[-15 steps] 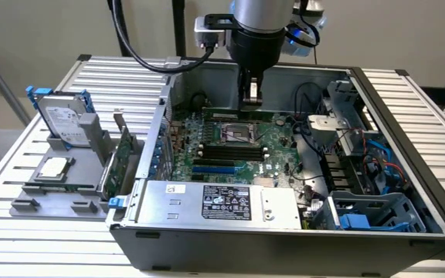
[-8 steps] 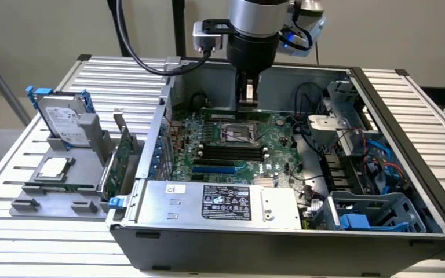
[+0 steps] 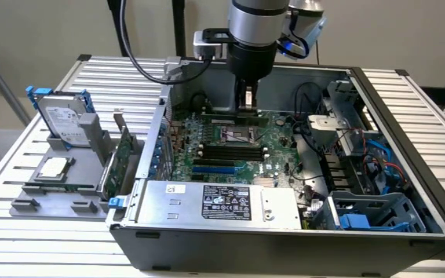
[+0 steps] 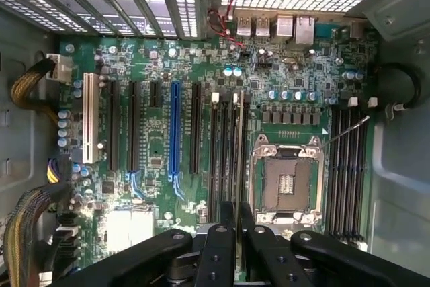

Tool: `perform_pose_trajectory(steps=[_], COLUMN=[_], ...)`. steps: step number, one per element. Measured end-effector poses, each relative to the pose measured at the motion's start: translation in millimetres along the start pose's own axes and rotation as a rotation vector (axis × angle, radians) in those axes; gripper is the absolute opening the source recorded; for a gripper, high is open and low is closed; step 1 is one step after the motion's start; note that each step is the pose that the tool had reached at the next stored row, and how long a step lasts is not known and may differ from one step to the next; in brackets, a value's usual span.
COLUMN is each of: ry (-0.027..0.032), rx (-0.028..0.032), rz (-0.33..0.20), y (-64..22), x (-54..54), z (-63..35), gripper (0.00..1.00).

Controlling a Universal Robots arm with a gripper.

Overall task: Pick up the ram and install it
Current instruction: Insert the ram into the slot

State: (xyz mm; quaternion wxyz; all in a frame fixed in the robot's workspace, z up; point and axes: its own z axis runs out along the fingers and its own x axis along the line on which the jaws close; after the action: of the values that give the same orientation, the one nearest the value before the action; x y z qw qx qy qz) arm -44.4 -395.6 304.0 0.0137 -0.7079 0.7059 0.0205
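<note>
The claw [image 3: 245, 105] is shut tight on the ram [image 3: 221, 119]. It holds the ram on its thin edge, low inside the case [image 3: 207, 243]. The ram is over the long slots [image 4: 220, 159] beside the square socket [image 4: 285, 183]. It may be touching a slot, but that is hard to tell.

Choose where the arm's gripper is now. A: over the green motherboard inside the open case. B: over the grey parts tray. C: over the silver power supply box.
A: the gripper hangs over the green motherboard inside the open dark computer case, its fingers shut on the long thin green ram stick.
</note>
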Motion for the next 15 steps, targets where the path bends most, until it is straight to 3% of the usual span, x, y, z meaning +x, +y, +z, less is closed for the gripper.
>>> perform_pose_trajectory(steps=[9, 15], ry=[0.0160, 0.0222], rx=[0.0000, -0.0001], rz=[0.000, 0.000], y=[-0.9, -2.1], x=[-0.2, 0.4], z=[16.4, 27.3], gripper=[0.00, 0.00])
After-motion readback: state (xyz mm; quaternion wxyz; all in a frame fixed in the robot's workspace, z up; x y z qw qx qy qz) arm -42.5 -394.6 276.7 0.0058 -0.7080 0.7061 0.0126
